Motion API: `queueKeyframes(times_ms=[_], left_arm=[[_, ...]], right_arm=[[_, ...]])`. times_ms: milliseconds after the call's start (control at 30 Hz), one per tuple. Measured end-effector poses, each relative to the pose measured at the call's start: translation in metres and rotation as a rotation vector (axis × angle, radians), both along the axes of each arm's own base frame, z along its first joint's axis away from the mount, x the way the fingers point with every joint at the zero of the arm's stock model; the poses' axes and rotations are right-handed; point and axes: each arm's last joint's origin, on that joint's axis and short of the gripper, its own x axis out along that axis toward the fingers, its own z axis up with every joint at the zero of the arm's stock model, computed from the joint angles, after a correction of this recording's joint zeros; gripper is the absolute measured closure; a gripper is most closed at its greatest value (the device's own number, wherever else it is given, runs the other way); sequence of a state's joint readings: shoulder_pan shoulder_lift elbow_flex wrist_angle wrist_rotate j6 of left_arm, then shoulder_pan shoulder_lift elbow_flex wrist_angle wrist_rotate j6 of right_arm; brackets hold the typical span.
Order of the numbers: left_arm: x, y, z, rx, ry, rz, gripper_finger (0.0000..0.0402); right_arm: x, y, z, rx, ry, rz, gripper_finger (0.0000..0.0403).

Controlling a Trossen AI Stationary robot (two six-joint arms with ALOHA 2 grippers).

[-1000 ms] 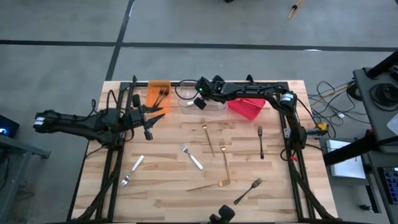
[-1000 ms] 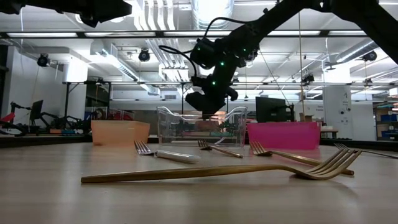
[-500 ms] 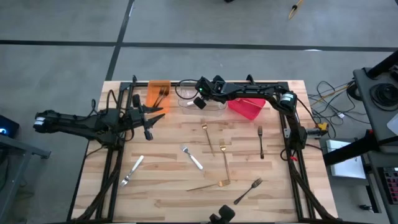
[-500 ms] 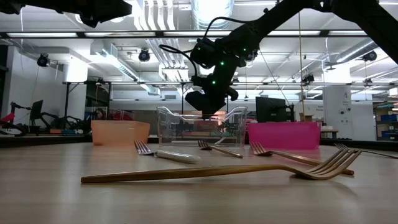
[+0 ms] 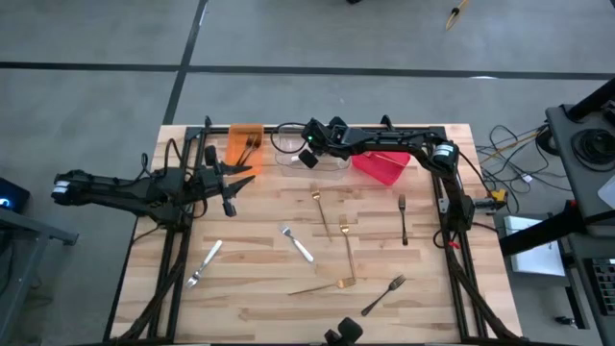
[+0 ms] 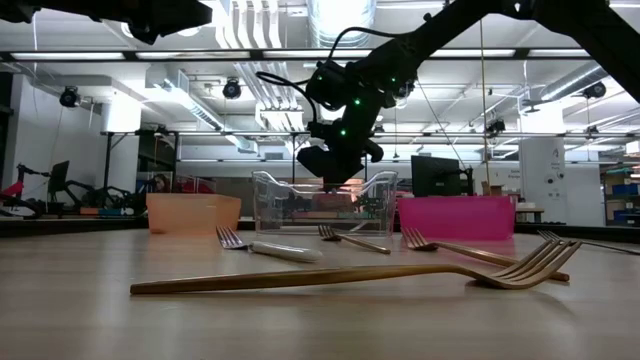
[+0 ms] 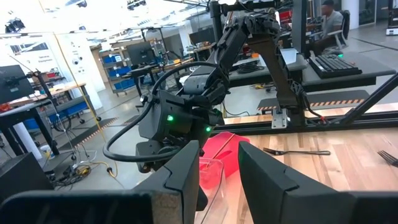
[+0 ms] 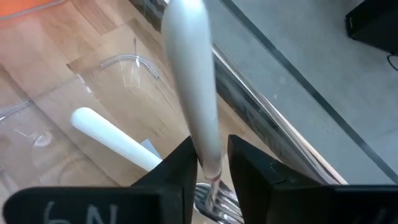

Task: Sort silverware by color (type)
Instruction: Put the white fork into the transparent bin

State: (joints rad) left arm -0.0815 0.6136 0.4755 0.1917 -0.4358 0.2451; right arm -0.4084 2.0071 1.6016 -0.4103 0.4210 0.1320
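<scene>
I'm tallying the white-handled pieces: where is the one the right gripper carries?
The white-handled utensil sits between the right gripper fingers, over the clear bin at the table's far edge, between the orange bin and red bin.

A robotics lab or workshop; beyond the jaws stand workbenches [image 7: 37, 102] with monitors [image 7: 13, 78], shelves of blue bins [image 7: 121, 65], hanging ceiling ducts [image 6: 335, 15], strip lights [image 6: 90, 55]; another robot arm [image 6: 40, 185] rests far off.

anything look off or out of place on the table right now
Nothing looks damaged or spilled. Forks still lie scattered at odd angles on the table, unsorted. The right gripper holds a white-handled utensil over the clear bin, where another white-handled piece already lies.
</scene>
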Motion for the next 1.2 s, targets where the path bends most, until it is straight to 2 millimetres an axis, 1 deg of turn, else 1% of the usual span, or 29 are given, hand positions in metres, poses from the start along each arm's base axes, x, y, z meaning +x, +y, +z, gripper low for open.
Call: queueKeyframes(times_ms=[167,1200], left_arm=[[0.0000,0.0000,0.0000,0.000,0.000,0.000,0.0308],[0.0000,0.0000,0.0000,0.004,0.001,0.000,0.0308]], right_arm=[[0.0002,0.0001,-0.0002,0.000,-0.001,0.001,0.0314],[0.0007,0.0009,-0.0015,0.008,0.001,0.009,0.0316]])
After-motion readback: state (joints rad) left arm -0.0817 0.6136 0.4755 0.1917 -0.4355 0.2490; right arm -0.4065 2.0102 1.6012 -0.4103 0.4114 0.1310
